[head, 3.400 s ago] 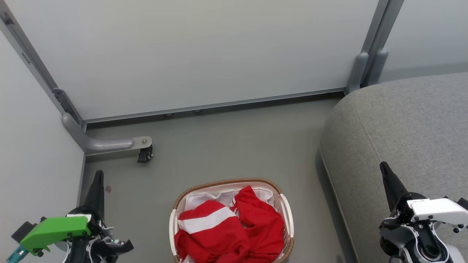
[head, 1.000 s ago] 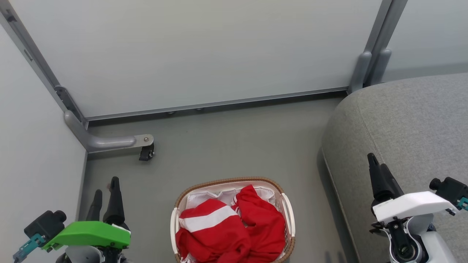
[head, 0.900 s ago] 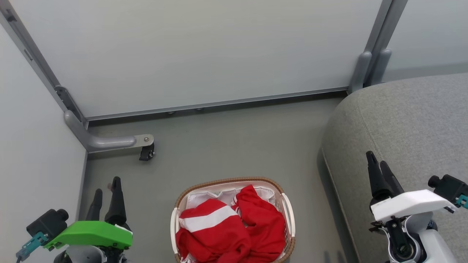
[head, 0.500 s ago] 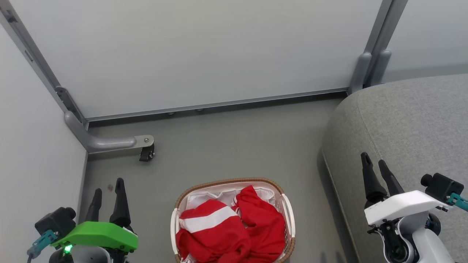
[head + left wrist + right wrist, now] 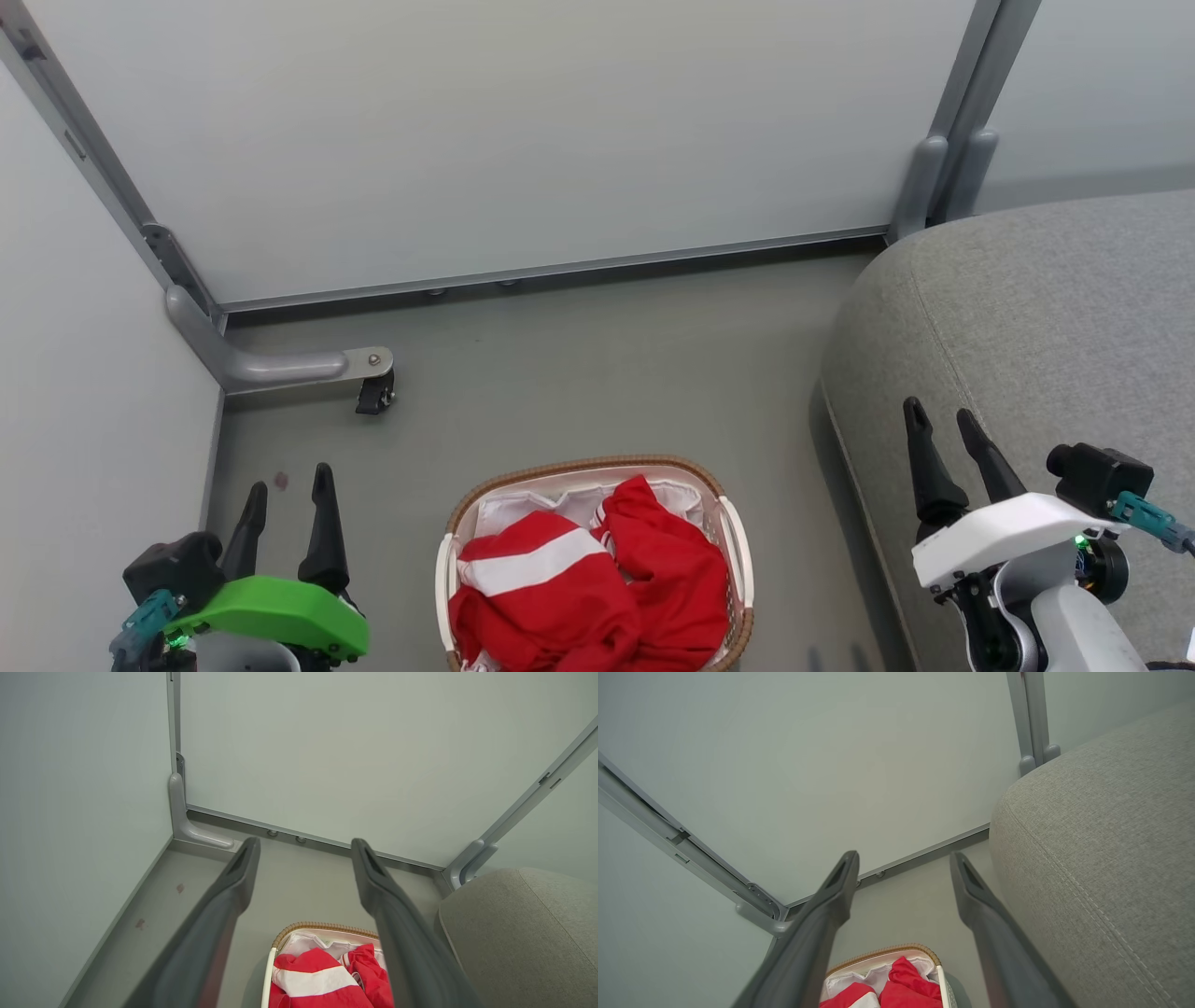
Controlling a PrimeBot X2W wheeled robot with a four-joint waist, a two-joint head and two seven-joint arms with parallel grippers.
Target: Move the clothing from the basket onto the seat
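Note:
The red clothing (image 5: 588,583) with a broad white band lies bunched inside the small white basket (image 5: 579,464) with a brown rim, on the floor at the bottom middle of the head view. The clothing (image 5: 322,975) also shows low in the left wrist view and the clothing (image 5: 896,989) in the right wrist view. The grey seat (image 5: 1046,327) rises to the right of the basket. My left gripper (image 5: 289,490) hovers open over the floor left of the basket. My right gripper (image 5: 938,415) stands open over the seat's front edge. Both are empty.
Pale partition panels close the back and left. A grey panel foot with a black caster (image 5: 373,394) juts onto the floor at the left. A grey post (image 5: 934,177) stands at the seat's far corner. Bare grey floor (image 5: 579,373) lies beyond the basket.
Both arms have turned at the wrist, so each gripper's two fingers now show spread side by side. The left gripper has shifted right and the right gripper left, both toward the basket. The clothing is unmoved.

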